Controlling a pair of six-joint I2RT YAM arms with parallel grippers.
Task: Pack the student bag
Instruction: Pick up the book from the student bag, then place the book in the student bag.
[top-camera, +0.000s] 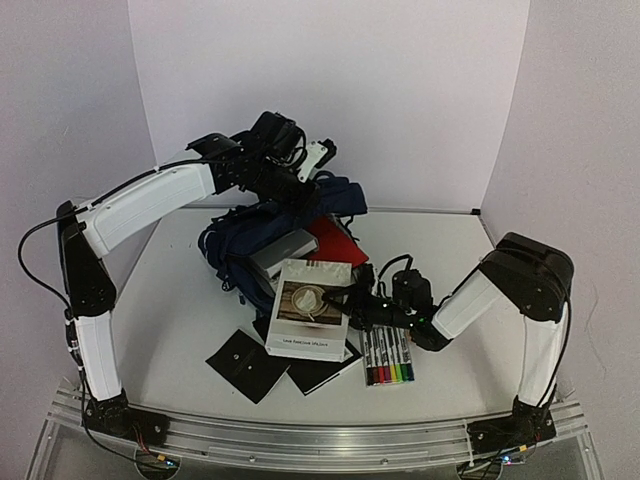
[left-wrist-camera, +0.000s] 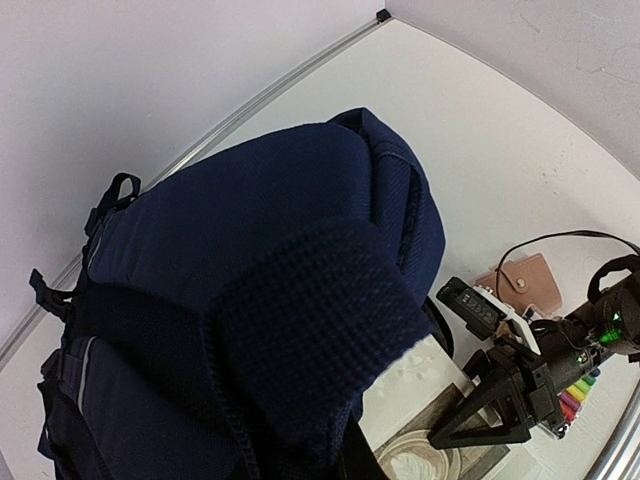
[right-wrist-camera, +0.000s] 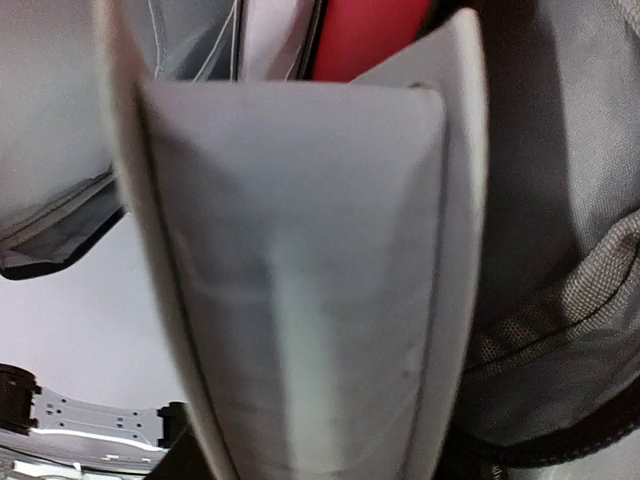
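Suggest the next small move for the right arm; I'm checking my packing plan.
Probably push the book a little into the student bag: its top edge leans at the opening, the right tool is at its side, and the left tool holds the bag up.

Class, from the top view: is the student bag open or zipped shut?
Open. The student bag gapes toward the arms; a red book and a grey item show inside its mouth.

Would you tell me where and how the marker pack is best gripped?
Likely from straight above, across the middle of the marker pack, closing on its left and right edges. It lies flat on the table with the markers running near to far, so only its top and edges are reachable.
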